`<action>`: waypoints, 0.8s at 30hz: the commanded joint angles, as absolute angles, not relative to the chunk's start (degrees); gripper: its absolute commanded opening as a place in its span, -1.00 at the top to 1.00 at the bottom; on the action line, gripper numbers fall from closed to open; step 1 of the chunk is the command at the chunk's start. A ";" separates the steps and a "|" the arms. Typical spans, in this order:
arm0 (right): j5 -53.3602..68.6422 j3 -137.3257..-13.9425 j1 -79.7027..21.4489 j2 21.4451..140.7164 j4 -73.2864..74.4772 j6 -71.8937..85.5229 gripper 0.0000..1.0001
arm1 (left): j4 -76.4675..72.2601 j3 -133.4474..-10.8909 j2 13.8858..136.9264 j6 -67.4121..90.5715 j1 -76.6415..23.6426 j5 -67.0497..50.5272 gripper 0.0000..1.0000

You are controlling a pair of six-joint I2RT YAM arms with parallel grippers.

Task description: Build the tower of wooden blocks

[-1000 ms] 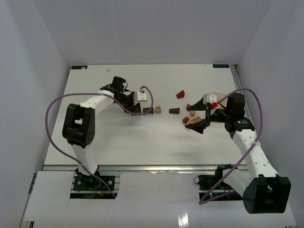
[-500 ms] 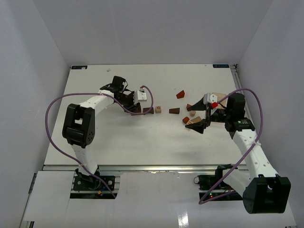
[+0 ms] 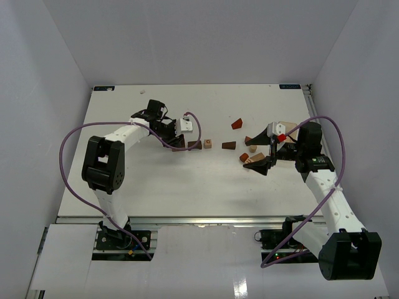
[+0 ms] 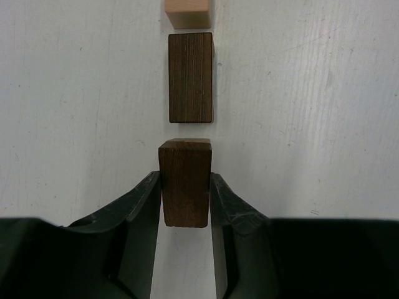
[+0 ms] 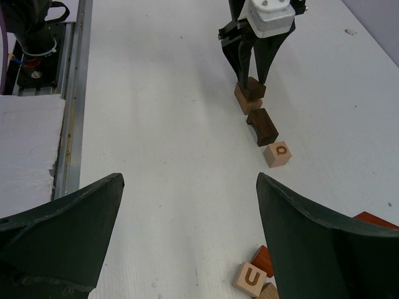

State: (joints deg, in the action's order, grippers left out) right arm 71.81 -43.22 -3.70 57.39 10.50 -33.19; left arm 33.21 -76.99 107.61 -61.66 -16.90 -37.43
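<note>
White table (image 3: pixel 187 187), lightly scuffed. Mid-table, in a row from left to right: dark arch (image 3: pixel 194 144), tan cube (image 3: pixel 207 144), brown wedge (image 3: pixel 229 146); farther back, red wedge (image 3: pixel 237 123). To the right, huddled blocks (image 3: pixel 252 149).

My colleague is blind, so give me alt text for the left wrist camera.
The left gripper clamps a dark brown block. Ahead, across a gap, a second dark block lies on the white table, a tan block beyond it.
</note>
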 commanded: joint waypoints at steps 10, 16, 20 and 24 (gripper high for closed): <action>73.65 -42.89 -3.12 57.39 10.06 -32.70 -0.87 | 31.55 -76.33 105.52 -61.75 -15.52 -39.11 0.53; 73.58 -42.89 -3.08 57.39 10.02 -32.69 -0.87 | 31.53 -76.29 105.79 -61.68 -15.47 -39.53 0.51; 73.57 -42.89 -2.99 57.39 10.02 -32.70 -0.87 | 31.55 -76.29 106.16 -61.61 -15.47 -40.06 0.49; 73.57 -42.89 -2.99 57.57 10.02 -32.70 -0.86 | 31.46 -76.28 106.17 -61.52 -15.47 -40.78 0.47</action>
State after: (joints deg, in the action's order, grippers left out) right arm 72.20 -43.22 -3.38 57.39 10.50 -33.15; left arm 32.05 -76.42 107.61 -61.43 -15.86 -37.51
